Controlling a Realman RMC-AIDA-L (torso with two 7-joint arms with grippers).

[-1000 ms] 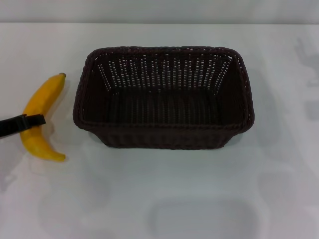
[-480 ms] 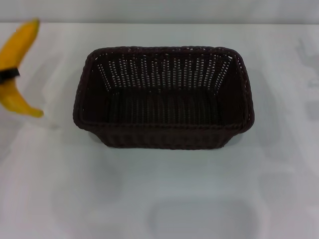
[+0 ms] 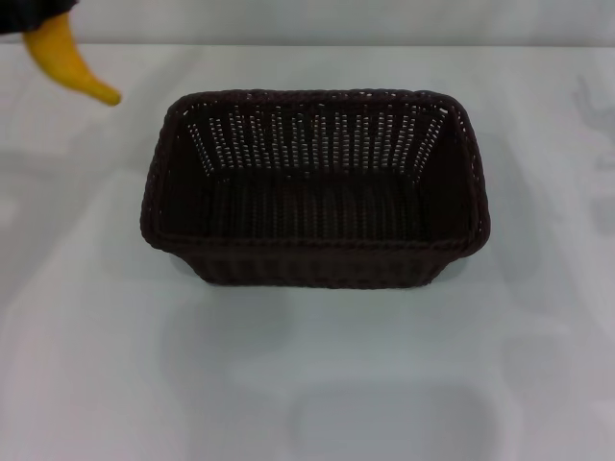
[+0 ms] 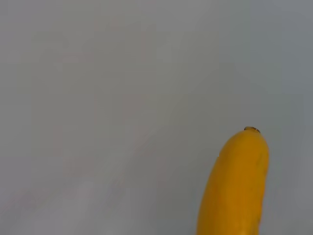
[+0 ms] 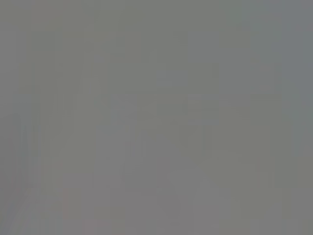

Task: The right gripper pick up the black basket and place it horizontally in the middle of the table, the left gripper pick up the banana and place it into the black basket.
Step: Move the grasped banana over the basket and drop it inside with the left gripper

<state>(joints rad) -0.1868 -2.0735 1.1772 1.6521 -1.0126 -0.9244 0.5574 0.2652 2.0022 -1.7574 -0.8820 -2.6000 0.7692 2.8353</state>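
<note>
White table (image 3: 317,384) carries the black basket (image 3: 315,187) at centre. My left gripper (image 3: 34,12), clamped on the banana (image 3: 65,60), holds it aloft, far-left of the basket.

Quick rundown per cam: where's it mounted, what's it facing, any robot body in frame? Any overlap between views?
Head: on the robot's head, looking down at the table and black basket; left gripper barely shows at the corner, holding the banana.
Left wrist: on left arm, facing the table; only the banana, no fingers.
Right wrist: blank grey, nothing identifiable.
Shared: banana, head and left wrist.
</note>
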